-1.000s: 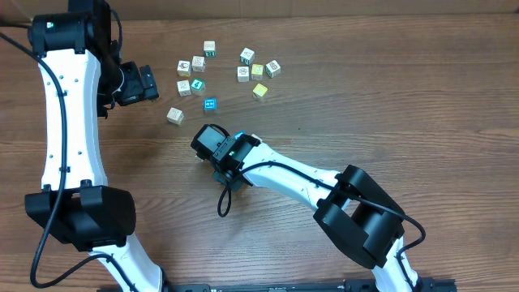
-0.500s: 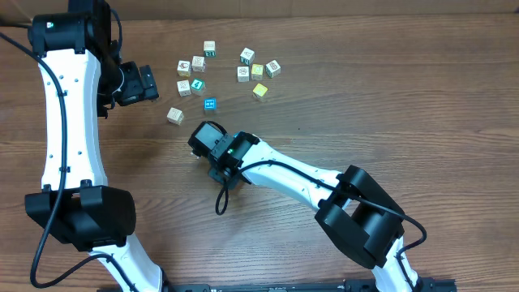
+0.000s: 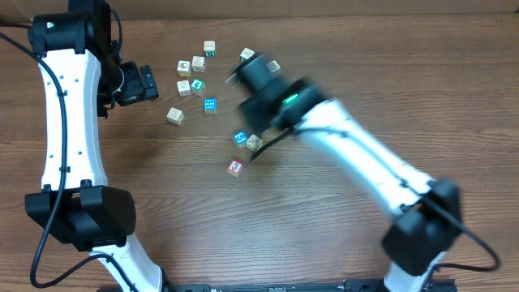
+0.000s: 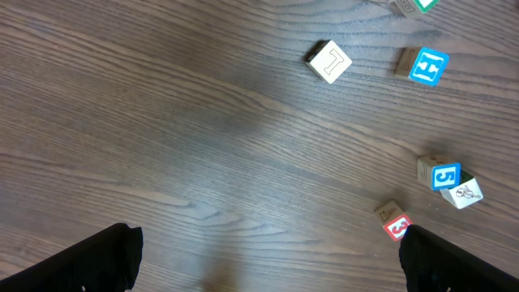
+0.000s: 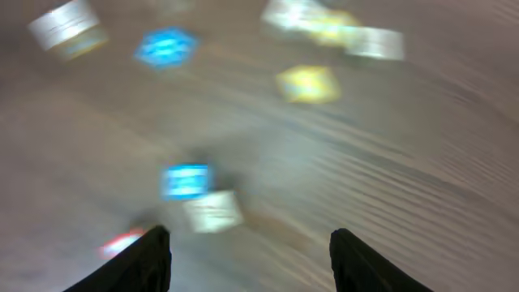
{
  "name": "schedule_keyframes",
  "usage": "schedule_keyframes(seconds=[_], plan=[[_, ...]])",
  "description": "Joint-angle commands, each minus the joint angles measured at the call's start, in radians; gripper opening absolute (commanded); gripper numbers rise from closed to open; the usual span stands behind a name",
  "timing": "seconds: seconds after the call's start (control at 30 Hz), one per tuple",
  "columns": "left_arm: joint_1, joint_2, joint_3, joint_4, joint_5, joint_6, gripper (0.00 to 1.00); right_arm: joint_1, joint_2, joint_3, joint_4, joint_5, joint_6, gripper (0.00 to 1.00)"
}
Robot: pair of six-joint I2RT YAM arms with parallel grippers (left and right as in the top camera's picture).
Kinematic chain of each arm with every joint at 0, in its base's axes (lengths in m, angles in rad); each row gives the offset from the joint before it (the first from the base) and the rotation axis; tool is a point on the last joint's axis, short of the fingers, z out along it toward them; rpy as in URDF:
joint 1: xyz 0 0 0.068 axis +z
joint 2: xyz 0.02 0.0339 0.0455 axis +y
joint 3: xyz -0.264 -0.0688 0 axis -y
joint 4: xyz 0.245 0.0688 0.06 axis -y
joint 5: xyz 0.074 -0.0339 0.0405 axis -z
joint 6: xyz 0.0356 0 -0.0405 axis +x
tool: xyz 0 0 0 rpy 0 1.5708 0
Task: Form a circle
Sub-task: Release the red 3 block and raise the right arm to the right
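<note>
Three cubes, blue cube (image 3: 240,138), cream cube (image 3: 254,143) and red cube (image 3: 235,168), lie in a bent up-down row; right gripper (image 5: 247,259) has swung away, wide like left gripper (image 4: 268,264).

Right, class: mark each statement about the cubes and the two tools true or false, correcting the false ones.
1. The left tool is open and empty. True.
2. The red cube touches a blue cube. False: it lies apart from the nearest blue cube.
3. A cream cube sits right beside that blue cube. True.
4. The right tool grips a cube. False: it holds nothing.
5. The cubes already form a ring. False: the second blue cube lies well away from the other three.
</note>
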Motion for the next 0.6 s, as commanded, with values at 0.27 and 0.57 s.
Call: schedule_keyframes(seconds=[0.27, 0.57], plan=[[-0.001, 0.009, 0.002, 0.138, -0.054, 0.008, 0.99, -0.522, -0.027, 0.013, -0.120, -0.108, 0.083, 1.00], [-0.007, 0.009, -0.002, 0.135, 0.313, -0.001, 0.99, -0.748, -0.027, 0.013, -0.117, -0.107, 0.083, 1.00]])
